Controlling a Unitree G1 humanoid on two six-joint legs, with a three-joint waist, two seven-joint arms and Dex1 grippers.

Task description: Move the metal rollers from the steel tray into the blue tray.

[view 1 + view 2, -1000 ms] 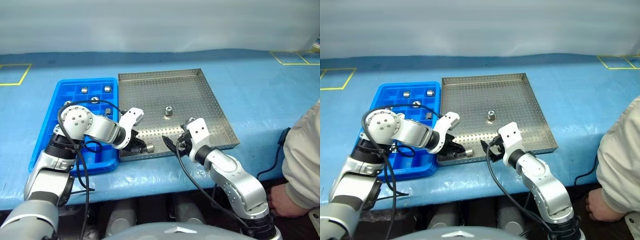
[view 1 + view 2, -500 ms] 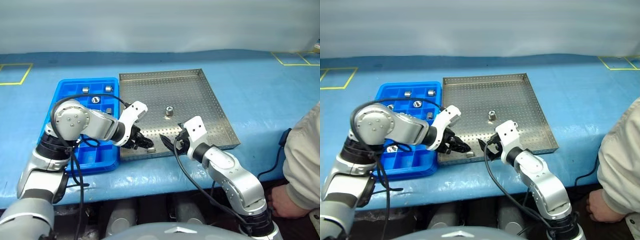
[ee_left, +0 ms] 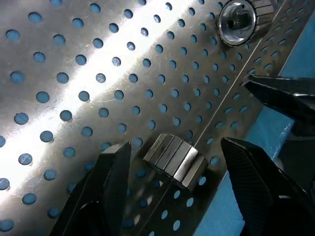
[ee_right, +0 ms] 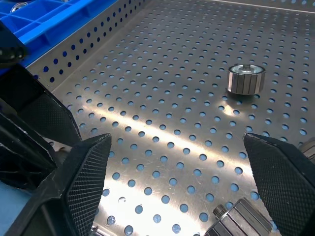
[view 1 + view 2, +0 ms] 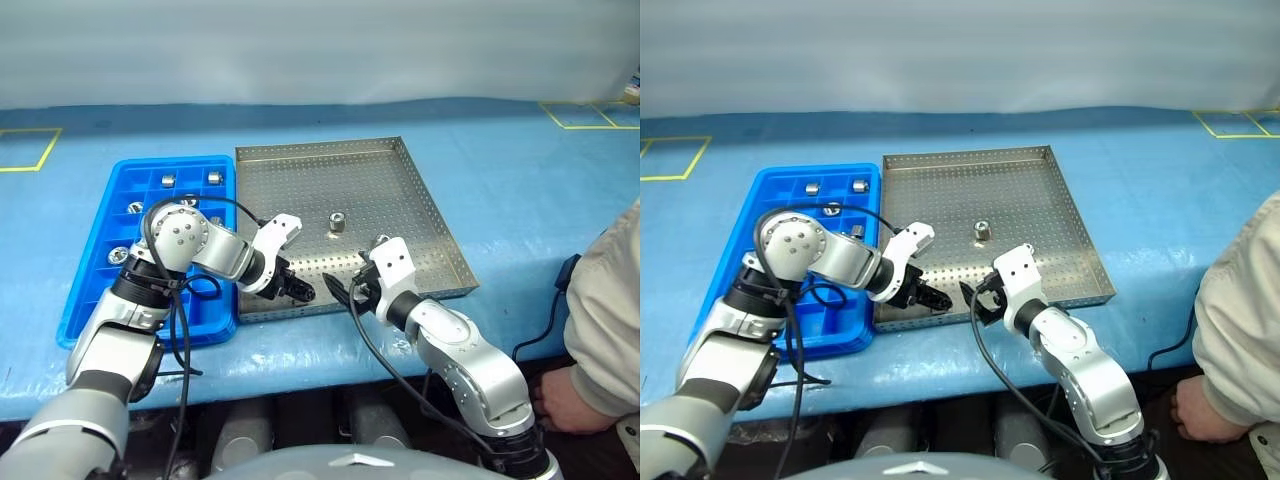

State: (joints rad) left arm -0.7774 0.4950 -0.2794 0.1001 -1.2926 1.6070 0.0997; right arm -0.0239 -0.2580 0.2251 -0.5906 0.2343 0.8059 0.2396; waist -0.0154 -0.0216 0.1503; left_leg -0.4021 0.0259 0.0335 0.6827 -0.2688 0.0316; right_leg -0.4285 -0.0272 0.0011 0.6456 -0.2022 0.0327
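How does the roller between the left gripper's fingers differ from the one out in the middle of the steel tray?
The near roller lies on its side between open fingers by the steel tray's front rim; the middle roller stands upright, alone. Both are shiny and unheld.

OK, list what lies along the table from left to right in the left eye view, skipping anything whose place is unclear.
blue tray → left gripper → upright metal roller on the steel tray → right gripper → person's sleeve at the right edge.
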